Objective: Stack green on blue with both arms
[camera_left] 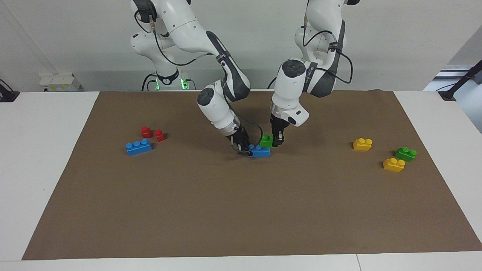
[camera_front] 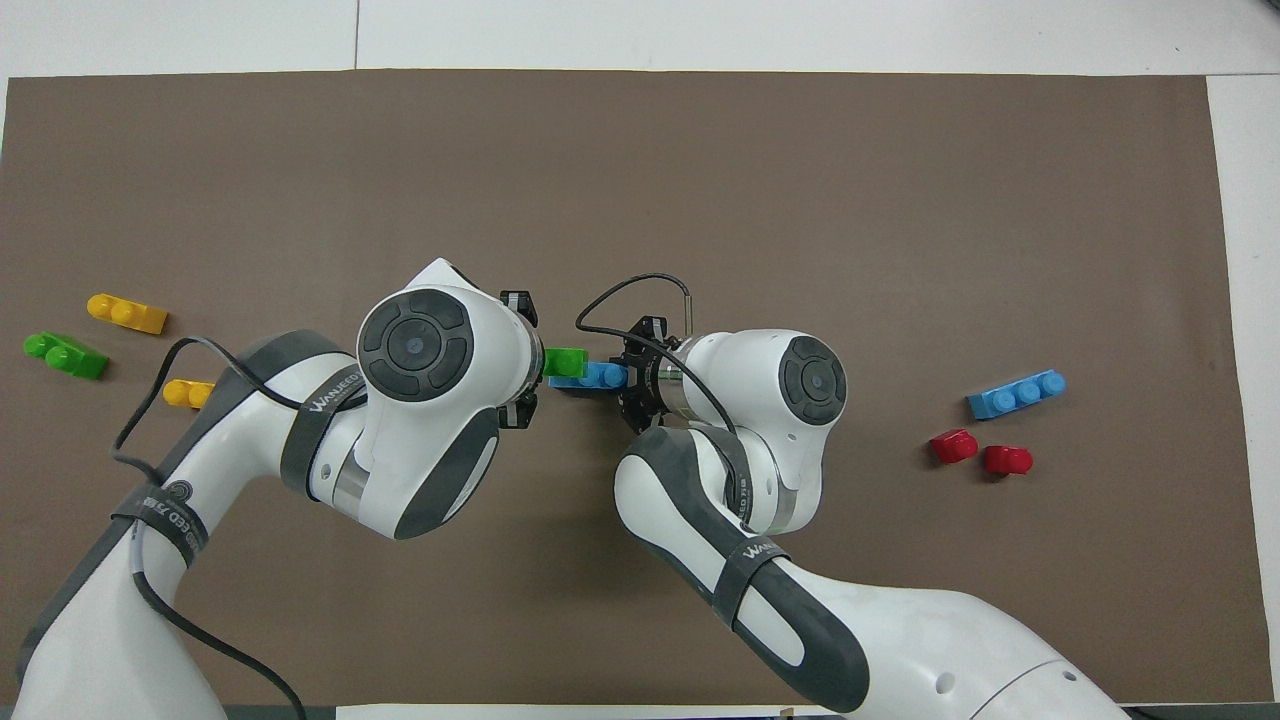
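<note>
glossy plastic green brick [camera_left: 266,140] and blue brick [camera_left: 260,151], matt brown mat [camera_left: 241,210]

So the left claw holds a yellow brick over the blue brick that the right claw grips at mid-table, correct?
Not quite: the brick in the left claw is green, not yellow. The facing view shows it over the blue brick, which the right claw grips at mid-table. Both yellow bricks lie untouched toward the left arm's end of the table.

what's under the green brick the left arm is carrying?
The green brick, gripped by the left end effector, sits over the blue brick held by the right end effector. They do not touch.
</note>
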Action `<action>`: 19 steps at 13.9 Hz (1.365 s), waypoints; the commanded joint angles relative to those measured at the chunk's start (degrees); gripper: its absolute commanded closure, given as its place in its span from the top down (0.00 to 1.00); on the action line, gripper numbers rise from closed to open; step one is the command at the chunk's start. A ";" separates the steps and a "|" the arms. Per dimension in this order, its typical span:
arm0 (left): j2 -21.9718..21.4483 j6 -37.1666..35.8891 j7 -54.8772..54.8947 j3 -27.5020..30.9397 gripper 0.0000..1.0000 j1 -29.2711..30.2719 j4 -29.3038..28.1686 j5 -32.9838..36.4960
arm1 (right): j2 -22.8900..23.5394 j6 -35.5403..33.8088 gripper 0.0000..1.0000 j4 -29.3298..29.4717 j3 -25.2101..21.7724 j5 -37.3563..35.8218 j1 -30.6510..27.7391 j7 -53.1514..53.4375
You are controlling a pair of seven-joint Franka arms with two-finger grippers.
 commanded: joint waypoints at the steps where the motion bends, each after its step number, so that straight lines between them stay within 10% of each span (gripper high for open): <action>1: 1.77 2.15 -1.27 1.13 0.00 -2.19 -1.16 0.26 | -0.11 1.11 0.00 -2.97 -0.21 0.96 -0.20 -2.37; 11: 3.36 1.81 -4.00 1.22 0.00 -3.86 -0.98 5.08 | -0.11 0.32 0.05 -2.97 -0.30 0.96 -0.55 -2.81; 12: 3.27 1.54 -3.65 1.22 0.27 -3.60 -0.72 5.97 | -0.19 0.23 0.38 -2.97 -0.30 0.96 -0.64 -2.73; 13: 2.84 1.28 -3.56 1.22 0.99 -3.33 -0.63 5.97 | -0.20 0.15 0.63 -2.89 -0.30 0.96 -0.73 -2.64; 19: -1.91 -3.38 1.89 1.05 1.00 2.02 -0.19 5.97 | -0.37 -6.16 0.97 -0.79 -0.65 0.27 -4.05 -3.51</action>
